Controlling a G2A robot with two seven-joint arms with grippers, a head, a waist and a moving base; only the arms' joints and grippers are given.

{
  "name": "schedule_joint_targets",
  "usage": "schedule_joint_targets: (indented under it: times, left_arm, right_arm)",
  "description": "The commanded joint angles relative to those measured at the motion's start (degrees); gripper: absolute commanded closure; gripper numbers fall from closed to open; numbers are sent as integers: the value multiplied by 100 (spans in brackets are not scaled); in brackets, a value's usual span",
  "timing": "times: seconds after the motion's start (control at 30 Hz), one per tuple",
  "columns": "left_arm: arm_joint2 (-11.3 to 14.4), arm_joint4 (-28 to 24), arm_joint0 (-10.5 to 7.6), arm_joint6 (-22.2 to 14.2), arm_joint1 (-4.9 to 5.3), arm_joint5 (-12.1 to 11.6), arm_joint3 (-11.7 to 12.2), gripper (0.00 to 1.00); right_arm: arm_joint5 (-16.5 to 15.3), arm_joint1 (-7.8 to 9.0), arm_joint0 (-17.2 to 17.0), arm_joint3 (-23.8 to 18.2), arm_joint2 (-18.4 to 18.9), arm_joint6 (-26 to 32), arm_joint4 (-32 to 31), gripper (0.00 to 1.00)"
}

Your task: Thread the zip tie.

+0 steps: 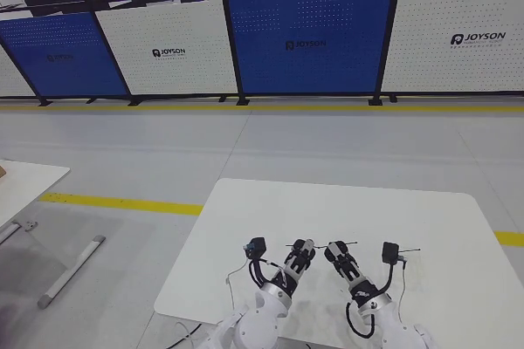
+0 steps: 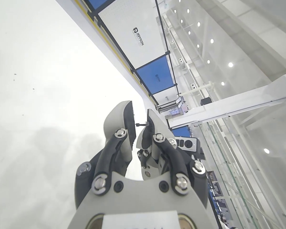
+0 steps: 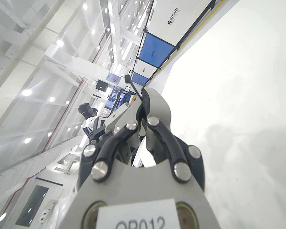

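Pinching the zip tie [image 3: 134, 87] just below its square head [image 3: 127, 78], the right gripper [image 3: 141, 96] has its fingers [image 3: 157, 107] closed on the black strap. It holds the tie above the near edge of the table [image 1: 402, 218], with the left gripper [image 2: 140, 117] just to its left. The left fingers [image 2: 119, 120] stand slightly apart, and a short black piece [image 2: 141, 124], probably the tie's tail, bridges the gap at their tips. The tie looks very light, thin and springy. It seems stiff enough to hold a line over a short free length, but likely to bow or flick aside if pushed from far back, and smooth enough to slip between pads. On that judgement, each hold belongs close to a working end, one beside the head and one near the tail tip. The head's slot and its facing are hard to make out, as is the strap inside the right pads. In the top view the tie's run between the grippers is a hairline at best.
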Motion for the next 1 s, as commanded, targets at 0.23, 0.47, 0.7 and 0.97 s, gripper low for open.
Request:
schedule_joint_targets:
  times: [0.23, 0.47, 0.7, 0.97]
  left_arm:
    - [55, 149, -29, 48, -20, 24, 98, 100]
    - [69, 182, 4, 49, -29, -5, 58, 100]
    - [69, 242, 37, -51, -25, -27, 15, 100]
    - [25, 214, 52, -82, -28, -4, 3, 100]
  right_arm:
    - [-68, -7, -12, 26, 22, 8, 25, 100]
    - [-27, -8, -4, 31, 29, 91, 18, 100]
    - [39, -4, -8, 8, 42, 197, -5, 100]
    - [-12, -5, 5, 17, 76, 364, 208, 100]
